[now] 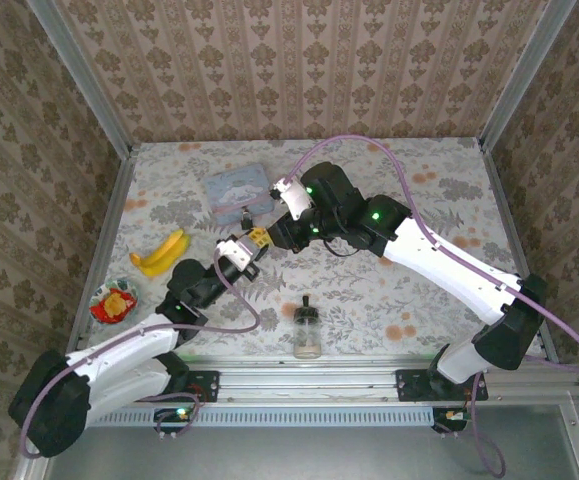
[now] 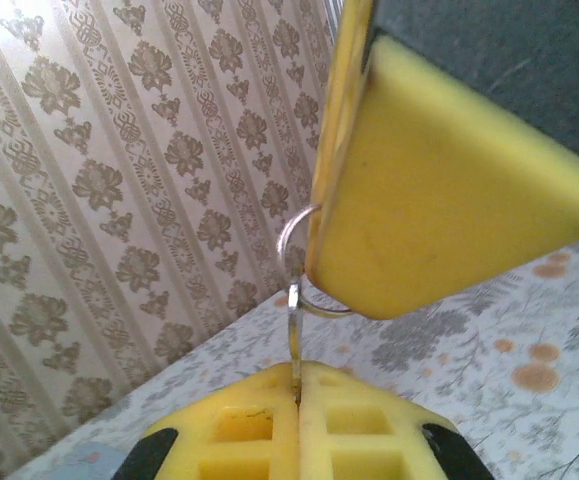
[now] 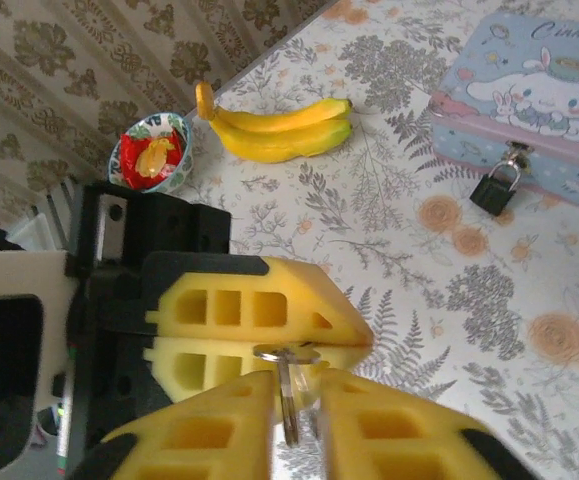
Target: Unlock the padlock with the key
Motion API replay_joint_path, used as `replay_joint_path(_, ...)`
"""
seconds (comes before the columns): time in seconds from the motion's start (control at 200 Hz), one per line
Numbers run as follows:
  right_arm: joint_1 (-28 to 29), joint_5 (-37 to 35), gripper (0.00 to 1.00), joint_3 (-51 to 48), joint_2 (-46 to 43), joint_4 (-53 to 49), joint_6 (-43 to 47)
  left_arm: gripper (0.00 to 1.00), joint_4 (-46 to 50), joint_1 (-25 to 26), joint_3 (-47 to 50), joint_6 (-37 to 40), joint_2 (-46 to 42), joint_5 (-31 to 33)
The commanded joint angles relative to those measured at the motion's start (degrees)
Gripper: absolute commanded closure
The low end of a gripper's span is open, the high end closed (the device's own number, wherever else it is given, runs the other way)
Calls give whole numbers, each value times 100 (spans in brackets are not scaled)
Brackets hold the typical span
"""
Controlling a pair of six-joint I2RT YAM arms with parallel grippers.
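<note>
1. At the left gripper [image 2: 297,385]: clenches the thin metal shank of the key [image 2: 294,345] in the seam between its yellow foam fingertips, which are pressed together.
2. At the key ring [image 2: 281,245]: loops off the free end of the shank and passes just beside the edge of one yellow fingertip [image 2: 439,200] of the right gripper [image 3: 294,405].
3. At the right gripper: meets the left gripper tip to tip over the middle of the floral table [image 1: 369,300]. Shows a narrow gap between its fingertips, with the key metal inside that gap. Is not clamped on the metal, merely standing around it.
4. At the padlock [image 3: 494,188]: hangs by its thin shackle from the hasp on the front wall of the pale blue cartoon tin [image 3: 529,100], with its dark body against the table. Sits apart from both grippers, with bare table between.
5. At the bananas [image 3: 279,130]: lie flat on the table, near the tin. Just beyond their stem end stands a small bowl [image 3: 154,160] with red-wrapped contents.
6. At the glass bottle [image 1: 307,330]: stands upright with a black cap near the table's near edge, between the two arms.
</note>
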State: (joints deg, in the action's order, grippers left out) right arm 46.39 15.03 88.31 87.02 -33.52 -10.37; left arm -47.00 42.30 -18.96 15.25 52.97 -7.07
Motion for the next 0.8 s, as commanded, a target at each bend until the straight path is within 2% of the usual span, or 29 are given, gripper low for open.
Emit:
replay_joint_path(0.0,21,-253,72,-119,-197,-211,-248,100,811,3,-258,1024,-253,169)
replay_joint_path(0.165,14,-457,64,-260,-463,-299,-667,100,1709,10,-568,2073,-329,332)
replay_joint_path(0.36,-81,-562,56,-844,-1025,-77,-1210,100,2276,109,-882,3039,-313,422)
replay_joint_path(0.505,-252,-477,52,-1364,-1469,202,-1583,100,2391,253,-975,3610,-279,713)
replay_joint_path(0.61,-458,-219,49,-1805,-1788,586,-1923,100,2422,354,-1016,3939,-242,909)
replay_joint_path(0.795,-882,652,46,-2656,-2130,1582,-2509,100,2379,675,-1083,4566,-149,1420)
